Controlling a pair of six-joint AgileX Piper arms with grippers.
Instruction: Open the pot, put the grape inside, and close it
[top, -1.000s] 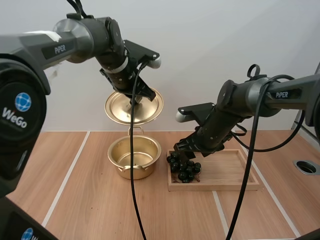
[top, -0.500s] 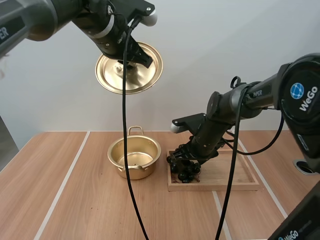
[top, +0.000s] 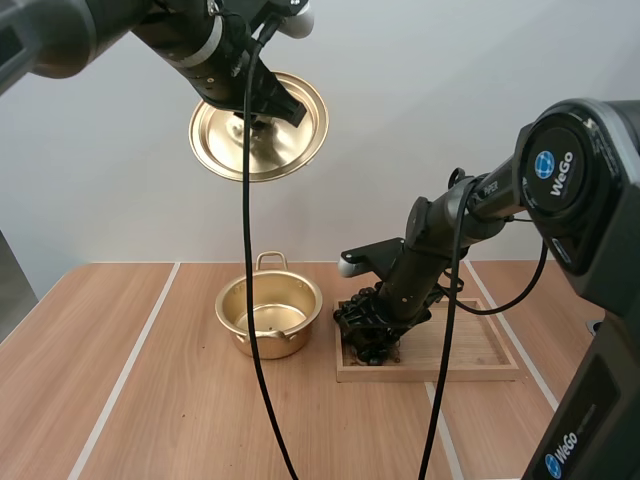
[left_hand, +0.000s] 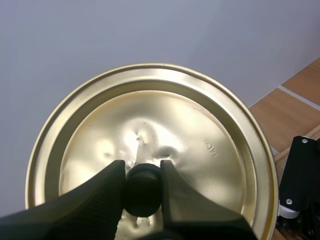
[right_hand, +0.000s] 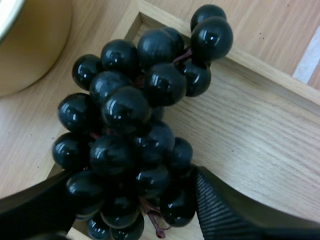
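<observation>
LID UP, GRAPES NOT YET GRIPPED: Your left gripper (top: 262, 115) holds the gold lid (top: 258, 125) high in the air, well above the open pot (top: 300, 325), with the lid tipped on edge and its knob side facing the high camera. From the left wrist, the two black fingers (left_hand: 90, 200) are clamped on the lid's round black knob (left_hand: 142, 192), one on each side. A small stamp (left_hand: 212, 147) pressed into the metal near the rim appears to read "14cm", though it sits sideways.

The pot stands uncovered on the wooden table (top: 150, 400), with one loop handle at the back and one at the front. Just beside it, to its right, lies the shallow wooden tray (top: 470, 355). The dark grapes (top: 368, 325) sit at the tray's corner nearest the pot, with part of the bunch hanging over the tray's rim.

Your right gripper (top: 372, 318) is down on them. In the right wrist view its fingers (right_hand: 235, 215) stand wide on either side of the bunch's lower end. Grapes (right_hand: 130, 135) sit between the ribbed inner faces, but the tool is not yet closed on the bunch. The pot's gold wall (right_hand: 30, 45) shows close by the grapes there.

A round blue badge (top: 548, 165) on your right arm's joint reads "WeGo", and the same word shows on the black casing (top: 565, 455) at the near right
</observation>
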